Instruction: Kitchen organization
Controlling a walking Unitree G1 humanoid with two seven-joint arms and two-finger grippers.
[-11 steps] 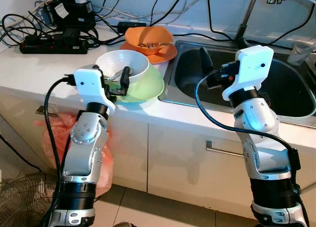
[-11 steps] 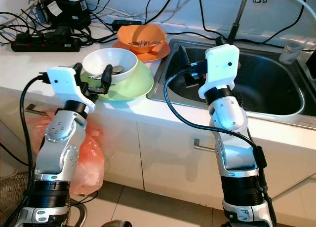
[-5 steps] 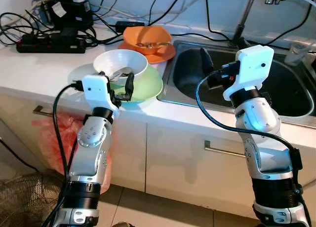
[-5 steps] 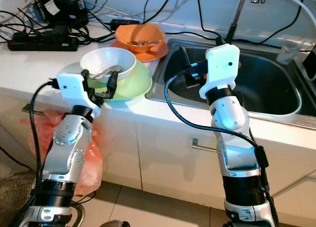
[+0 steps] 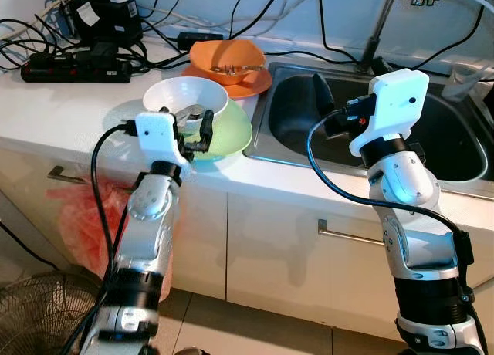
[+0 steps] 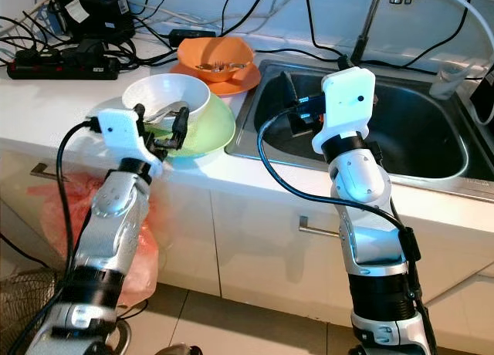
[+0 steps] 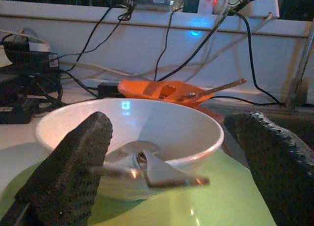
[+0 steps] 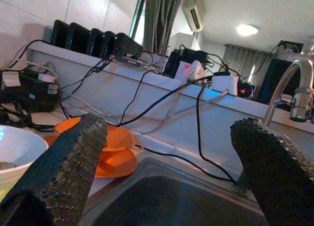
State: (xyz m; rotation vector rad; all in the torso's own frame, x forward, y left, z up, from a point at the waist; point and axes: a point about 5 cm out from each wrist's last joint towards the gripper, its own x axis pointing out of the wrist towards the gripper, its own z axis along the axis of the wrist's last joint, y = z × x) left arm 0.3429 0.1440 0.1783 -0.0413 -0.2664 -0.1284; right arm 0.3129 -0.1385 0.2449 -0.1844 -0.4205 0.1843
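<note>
Left eye view: white counter (image 5: 69, 100) with a steel sink (image 5: 432, 131) set into its right part, cupboard fronts below. Left gripper (image 5: 197, 131) is at the counter's front edge, fingers spread apart, pointing at the white bowl (image 5: 185, 100). Nothing is held between them. One finger (image 5: 207, 127) sits right against the bowl's near rim; contact can't be confirmed.

The white bowl sits inside a pale green bowl (image 5: 231, 131), close to the counter's front edge and just left of the sink. Left wrist view shows a metal spoon (image 7: 147, 169) lying in the white bowl, with both black fingers (image 7: 68, 172) either side of the bowl's near wall.

Behind these, toward the counter's back edge, an orange bowl (image 5: 228, 58) sits on an orange plate (image 5: 255, 83), with cutlery (image 5: 231, 69) inside, next to the sink's left rim. Black power strip (image 5: 73, 68) and a tangle of cables (image 5: 46, 38) are at the back left corner of the counter.

Right gripper (image 5: 320, 100) hangs above the sink's left half, apart from everything, fingers wide open and empty per the right wrist view. Faucet (image 8: 294, 88) is at the sink's back edge. A clear cup (image 5: 467, 81) is at the sink's far right rim.

Red plastic bag (image 5: 81, 216) hangs in front of the cupboard below the left arm. Fan grille (image 5: 38, 316) is on the floor at bottom left.
</note>
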